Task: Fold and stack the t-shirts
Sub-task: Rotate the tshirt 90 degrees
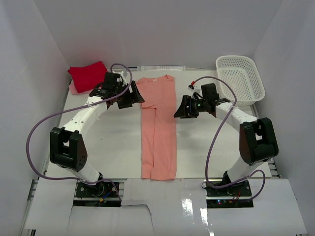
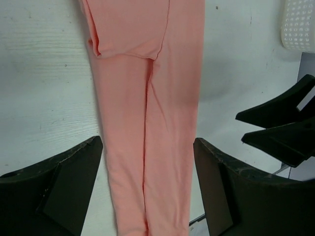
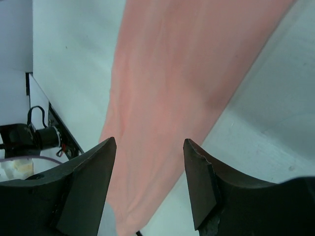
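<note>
Top external view: we see the soft salmon-pink shirt point(image 1: 158, 132) folded into a long strip at center, our left gripper point(image 1: 130, 99) and right gripper point(image 1: 181, 109) flanking it, both spread, holding nothing.

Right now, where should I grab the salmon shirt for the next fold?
Probably the two far corners at the collar end, one from each long side: the salmon shirt lies flat as a long narrow strip, sleeves folded in.

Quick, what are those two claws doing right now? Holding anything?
Left gripper: open, holding nothing.
Right gripper: open, holding nothing; the salmon-pink t-shirt lies free on the table.
</note>
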You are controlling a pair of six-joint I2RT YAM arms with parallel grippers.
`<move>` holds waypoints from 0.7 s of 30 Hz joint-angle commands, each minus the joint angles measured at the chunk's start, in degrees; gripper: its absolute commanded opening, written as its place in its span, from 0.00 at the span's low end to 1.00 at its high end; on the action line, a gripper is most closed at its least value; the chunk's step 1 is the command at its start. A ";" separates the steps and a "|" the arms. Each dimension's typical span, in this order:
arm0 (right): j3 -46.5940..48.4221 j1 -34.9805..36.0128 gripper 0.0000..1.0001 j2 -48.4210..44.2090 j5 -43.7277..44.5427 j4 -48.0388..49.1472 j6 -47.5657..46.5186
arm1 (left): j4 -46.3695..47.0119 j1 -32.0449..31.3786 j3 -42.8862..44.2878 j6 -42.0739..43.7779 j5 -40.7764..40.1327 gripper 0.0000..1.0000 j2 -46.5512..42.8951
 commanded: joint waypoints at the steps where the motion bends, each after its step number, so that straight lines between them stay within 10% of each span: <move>1: -2.46 1.73 0.64 -4.27 -0.11 0.70 -2.21 | 3.31 -0.71 -0.51 3.25 6.21 0.85 0.97; 21: -8.10 4.37 0.63 1.95 -1.85 7.29 -1.07 | 8.67 -0.80 -2.01 4.39 9.19 0.86 8.00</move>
